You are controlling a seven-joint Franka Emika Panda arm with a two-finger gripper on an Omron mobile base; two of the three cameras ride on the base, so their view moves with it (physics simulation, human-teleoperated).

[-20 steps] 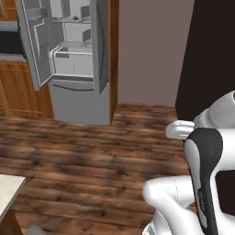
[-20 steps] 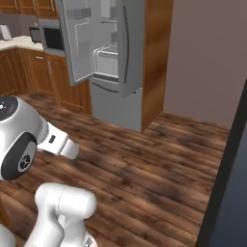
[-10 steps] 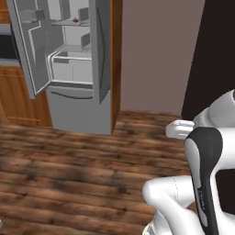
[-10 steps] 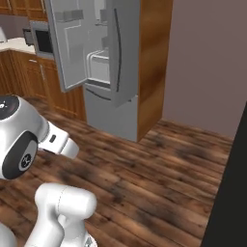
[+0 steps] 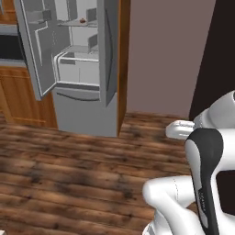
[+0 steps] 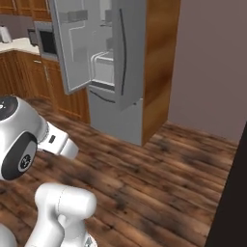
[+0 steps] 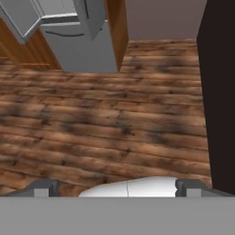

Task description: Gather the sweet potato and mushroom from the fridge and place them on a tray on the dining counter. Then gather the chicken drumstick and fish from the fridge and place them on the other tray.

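- Our claw (image 7: 114,189) stands wide, its two dark fingertips (image 7: 43,188) far apart at the bottom of the hand view, with nothing between them.
- Directly beneath and ahead of the claw lies bare dark wood plank floor (image 7: 114,119); nothing rests on it between us and the appliance.
- Ahead of the claw and off to its left stands the fridge (image 5: 92,82), well apart from us across the floor.
- Its left door (image 5: 32,50) swings wide open toward the cabinets, and its right door (image 6: 126,48) with the dark bar handle (image 6: 123,53) also stands ajar, angled out toward us.
- Inside we see pale shelves and a clear drawer (image 5: 75,69); a small reddish-brown item (image 5: 82,20) sits on an upper shelf, too small for us to name.
- A tall wood side panel (image 5: 123,64) runs just beside the fridge on its right.
- Left of the fridge we see wood base cabinets (image 6: 29,82), a steel microwave (image 6: 46,41) and a pale wall counter (image 6: 17,46).
- To the claw's right rises a mauve wall (image 5: 165,50), then a dark, nearly black upright panel (image 7: 218,92) close on that side.
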